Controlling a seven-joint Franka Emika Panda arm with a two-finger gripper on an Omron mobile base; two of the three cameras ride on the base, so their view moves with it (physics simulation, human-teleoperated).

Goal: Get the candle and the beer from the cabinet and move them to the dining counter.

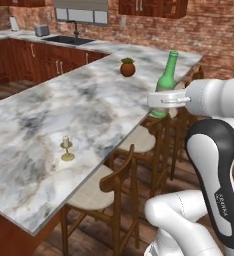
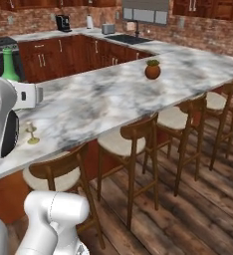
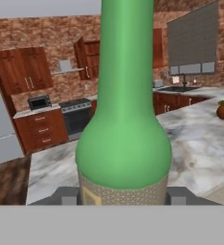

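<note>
My gripper (image 1: pixel 161 102) is shut on the beer (image 1: pixel 167 79), a slim green bottle with a pale label, held upright in the air by the chair-side edge of the dining counter (image 1: pixel 49 110). In the hand view the beer (image 3: pixel 126 119) stands between the dark fingertips (image 3: pixel 68 196). The candle (image 1: pixel 66 149), cream on a brass stick, stands on the marble near the front; the right base view shows the candle (image 2: pixel 32 133) close to the counter's edge, with the beer's top (image 2: pixel 9 63) above my arm. A dark wall cabinet (image 3: pixel 87 60) with a door swung open hangs on the far brick wall.
A brown plant pot (image 1: pixel 128 67) sits farther along the counter. Wooden chairs (image 1: pixel 116 185) line its near side, below my arm. A sink (image 1: pixel 69 40) and low drawer units run along the back wall, with a stove (image 3: pixel 75 115) beyond the counter's end.
</note>
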